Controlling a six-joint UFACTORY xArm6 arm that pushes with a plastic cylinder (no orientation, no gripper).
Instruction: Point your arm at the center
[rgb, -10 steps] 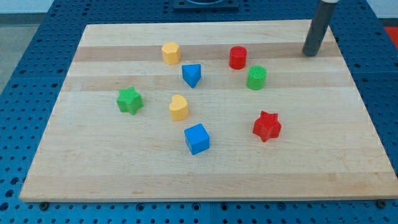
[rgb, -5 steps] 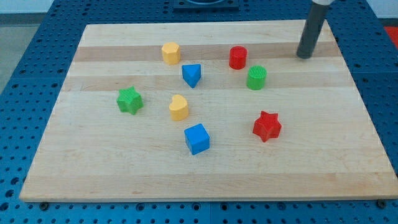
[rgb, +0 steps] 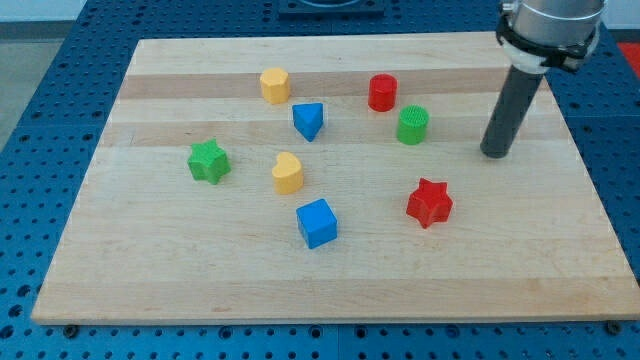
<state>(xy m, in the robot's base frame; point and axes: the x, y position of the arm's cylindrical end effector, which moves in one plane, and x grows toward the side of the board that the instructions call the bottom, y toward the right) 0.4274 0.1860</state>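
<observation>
I carry no pincer, so there is nothing to open, close or grip; my arm ends in a straight dark rod, and my tip (rgb: 495, 154) rests on the wooden tabletop (rgb: 330, 285) in the right part of the frame, a little above mid-height. It touches no block.

Nearest to my tip, toward the view's left and slightly higher, stands the green cylinder (rgb: 412, 125), near but apart from it. Up and left of that block, just beside it, is the red cylinder (rgb: 382, 92). Below and to the left of my tip, clearly separate from it, lies the red star (rgb: 429, 202).

The center of the tabletop, the spot I am meant to point at, is bare wood lying well to the left of my tip, ringed by blocks. The blue triangular block (rgb: 309, 120) is above that spot, and the yellow heart-shaped block (rgb: 287, 173) sits to its left. The blue cube (rgb: 317, 222) is below it.

Farther out, a yellow block (rgb: 275, 85) with a faceted top sits in the upper left of the frame, above the blue triangular block. The green star (rgb: 208, 160) lies at the view's left, well apart from my tip.
</observation>
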